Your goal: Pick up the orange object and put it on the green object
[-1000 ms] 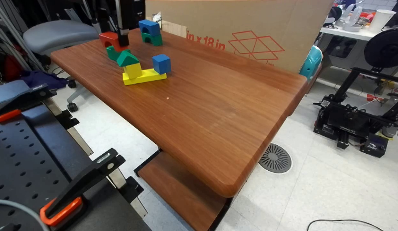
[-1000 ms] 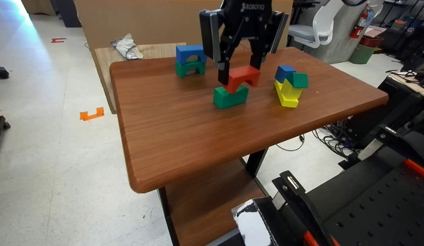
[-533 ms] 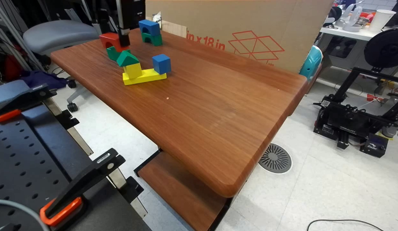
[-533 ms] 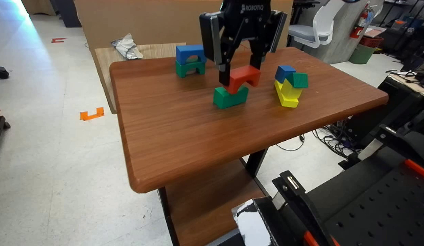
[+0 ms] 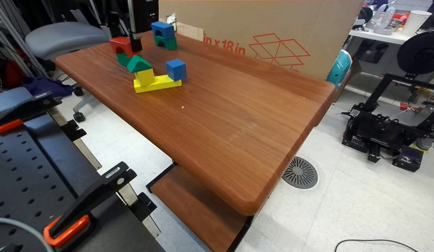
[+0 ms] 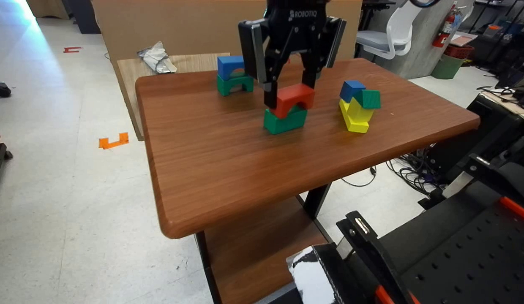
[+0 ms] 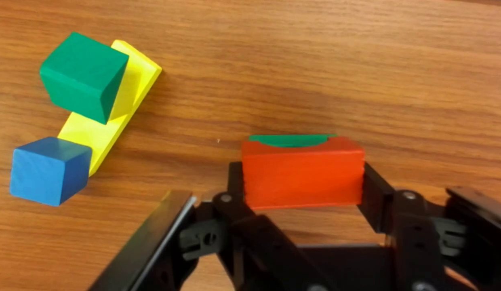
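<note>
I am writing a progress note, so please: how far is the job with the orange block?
Picking looks done: the gripper holds the orange block by both ends. Placing is in hand: the block is above the green block, contact unclear. Left, probably: settling and release, since the jaws grip it.

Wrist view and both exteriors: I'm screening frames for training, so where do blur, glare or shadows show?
Wrist view: near parts of the pincer look soft, the orange block crisper; in an exterior view, glare brightens the far floor; in both exterior views, the lower shelf is partly shaded.
</note>
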Robot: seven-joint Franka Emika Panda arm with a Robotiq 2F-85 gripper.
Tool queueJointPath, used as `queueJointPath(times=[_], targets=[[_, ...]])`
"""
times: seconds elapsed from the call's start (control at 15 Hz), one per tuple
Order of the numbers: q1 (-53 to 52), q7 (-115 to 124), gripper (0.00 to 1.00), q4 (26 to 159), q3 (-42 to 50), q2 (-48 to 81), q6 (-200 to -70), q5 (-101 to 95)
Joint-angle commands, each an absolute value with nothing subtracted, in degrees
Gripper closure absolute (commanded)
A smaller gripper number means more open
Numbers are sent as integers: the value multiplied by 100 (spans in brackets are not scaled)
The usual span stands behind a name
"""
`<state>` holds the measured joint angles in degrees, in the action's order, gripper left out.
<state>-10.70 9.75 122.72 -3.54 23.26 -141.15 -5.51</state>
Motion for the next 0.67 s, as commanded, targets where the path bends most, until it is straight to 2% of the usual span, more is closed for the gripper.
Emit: queueJointPath(times=[0.0, 0.13, 0.2, 0.4, 0.6], targets=[[-1066, 961, 58, 12061, -382, 2493, -14145, -514], [-1060, 943, 58, 12009, -385, 2531, -14122, -503], [-1061, 949, 8, 12004, -383, 2531, -14106, -501], [-1053, 949, 0, 12091, -400, 2476, -14100, -457], [-1028, 928, 0, 12252, -444, 2321, -14136, -362]])
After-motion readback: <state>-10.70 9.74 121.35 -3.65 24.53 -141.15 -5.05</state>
